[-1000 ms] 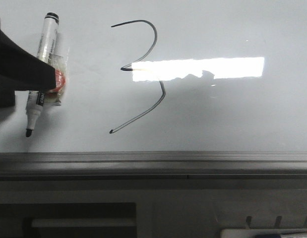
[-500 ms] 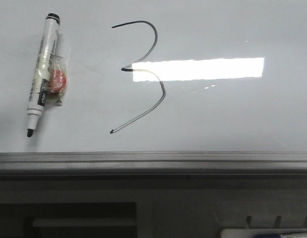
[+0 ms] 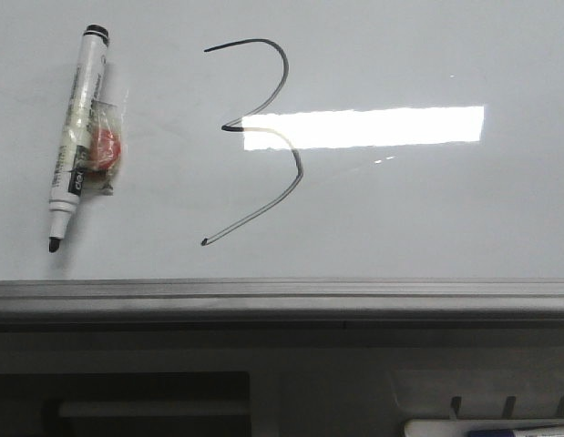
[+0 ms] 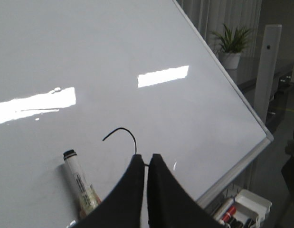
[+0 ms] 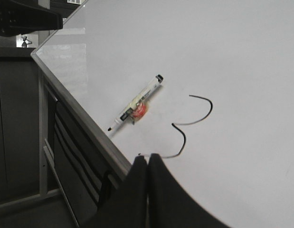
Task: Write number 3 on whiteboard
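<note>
The number 3 [image 3: 287,71] is drawn in thin black line on the whiteboard [image 3: 427,209], left of a bright light reflection. A white marker pen [image 3: 76,137] with a red lump taped to it lies on the board left of the digit, tip toward the frame edge. No gripper shows in the front view. My left gripper [image 4: 146,156] is shut and empty, above the board, with the pen [image 4: 80,185] and the digit's top arc [image 4: 121,128] beyond it. My right gripper [image 5: 147,156] is shut and empty near the digit's tail [image 5: 184,137]; the pen [image 5: 137,105] lies further off.
The board's grey metal frame [image 3: 282,289] runs along its near edge, with a dark cabinet below. A white tray of markers [image 3: 487,428] sits at the lower right and also shows in the left wrist view [image 4: 241,211]. A potted plant [image 4: 232,42] stands beyond the board.
A second ago my left gripper's dark finger lay over the marker pen. It has drawn back out of the front view, leaving the pen lying on the board. The digit is unchanged.
</note>
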Tool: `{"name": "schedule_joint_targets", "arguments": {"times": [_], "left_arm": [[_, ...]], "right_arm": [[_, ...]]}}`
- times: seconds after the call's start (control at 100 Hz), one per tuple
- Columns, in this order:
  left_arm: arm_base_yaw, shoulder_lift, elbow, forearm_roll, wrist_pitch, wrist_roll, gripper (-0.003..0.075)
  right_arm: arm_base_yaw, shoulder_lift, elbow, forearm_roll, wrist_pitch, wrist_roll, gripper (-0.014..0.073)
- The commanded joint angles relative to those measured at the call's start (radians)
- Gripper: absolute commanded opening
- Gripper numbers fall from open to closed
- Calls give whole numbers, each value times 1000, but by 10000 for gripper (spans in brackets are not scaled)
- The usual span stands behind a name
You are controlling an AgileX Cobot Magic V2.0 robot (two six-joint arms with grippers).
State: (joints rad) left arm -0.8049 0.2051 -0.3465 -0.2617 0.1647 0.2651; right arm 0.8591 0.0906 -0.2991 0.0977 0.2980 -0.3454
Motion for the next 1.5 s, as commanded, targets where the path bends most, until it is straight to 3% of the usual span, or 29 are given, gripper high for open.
{"name": "schedule_joint_targets", "arguments": {"times": [0.0, 0.89, 1.01, 1.15, 1.49], "left_arm": [[0, 8, -22, 13, -6, -1, -21], [0, 8, -20, 13, -4, -1, -21], [5, 8, 12, 58, -55, -8, -21], [90, 8, 59, 91, -143, -14, -21], [491, -60, 203, 115, -165, -14, -21]], "right_arm": [[-6, -37, 31, -6, -94, 2, -47], [-6, -61, 87, -6, -93, 2, -48], [-6, -61, 87, -6, -93, 2, -48], [-6, -61, 87, -6, -93, 2, -48], [-6, -61, 87, -6, -93, 2, -48]]}}
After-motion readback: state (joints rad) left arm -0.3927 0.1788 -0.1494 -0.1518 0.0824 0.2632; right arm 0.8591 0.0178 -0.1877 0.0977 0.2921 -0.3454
